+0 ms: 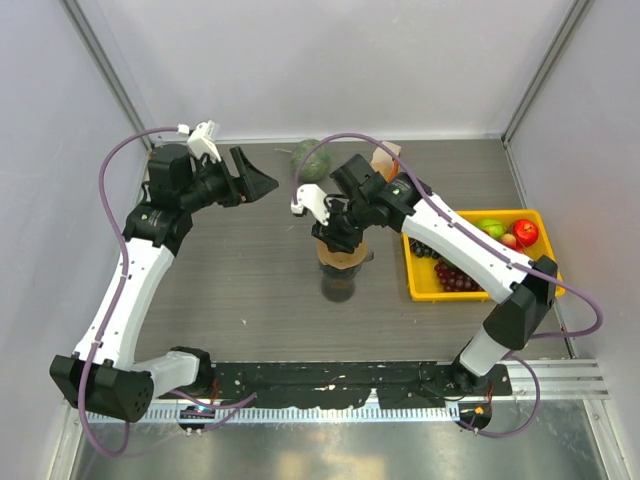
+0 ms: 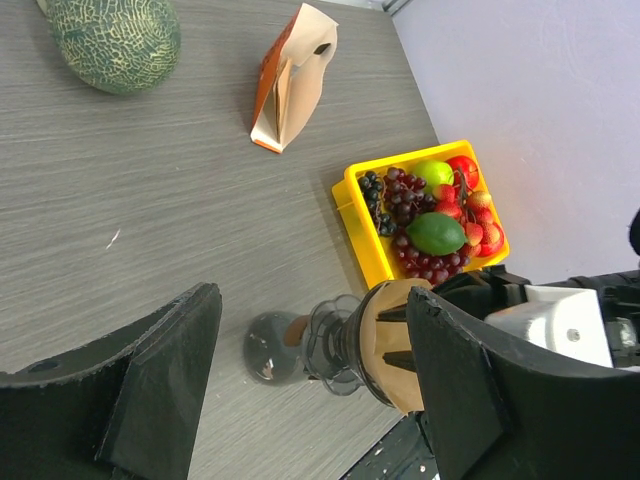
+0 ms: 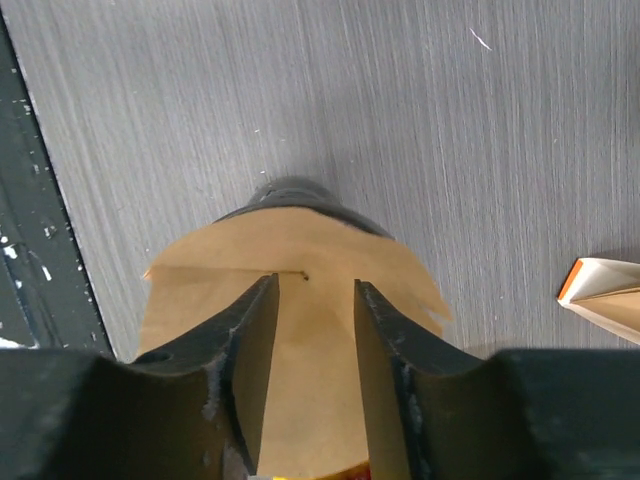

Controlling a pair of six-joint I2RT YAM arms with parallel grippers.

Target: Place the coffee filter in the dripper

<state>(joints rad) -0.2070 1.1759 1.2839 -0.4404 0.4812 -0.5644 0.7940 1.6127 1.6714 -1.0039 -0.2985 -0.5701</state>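
**Station contents, one moment**

1. Filter [image 3: 300, 250]: light-brown paper, opened out, seated in the top of the dripper [image 2: 335, 345]. Upper edge flares past the rim on both sides. One crease line shows near its centre in the R wrist view.
2. Dripper: smoky dark see-through plastic, ribbed. Stands on the jug [image 2: 268, 350], approx. mid-counter, just left of the tray.
3. Jug: clear glass, brownish at the base, upright on the counter [image 2: 150, 200].
4. R gripper [image 3: 315, 288]: directly above the dripper, pointing down. Released, with jaws parted and the filter showing in the gap betw. them. Fingers lie over the paper; can't tell if they touch it.
5. L gripper [image 2: 312, 300]: released, jaws wide apart, nothing held. Raised left of centre over the counter, well apart from the dripper, aimed toward it.
6. Melon [image 2: 110, 35]: green, netted skin, near the back edge.
7. Pack [image 2: 295, 80]: white-orange, brown papers inside, upright, beside the melon.
8. Tray [image 2: 356, 222]: yellow, R side of the counter. Holds dark grapes [image 2: 400, 200], a lime [image 2: 437, 233], and red fruit, type unclear.
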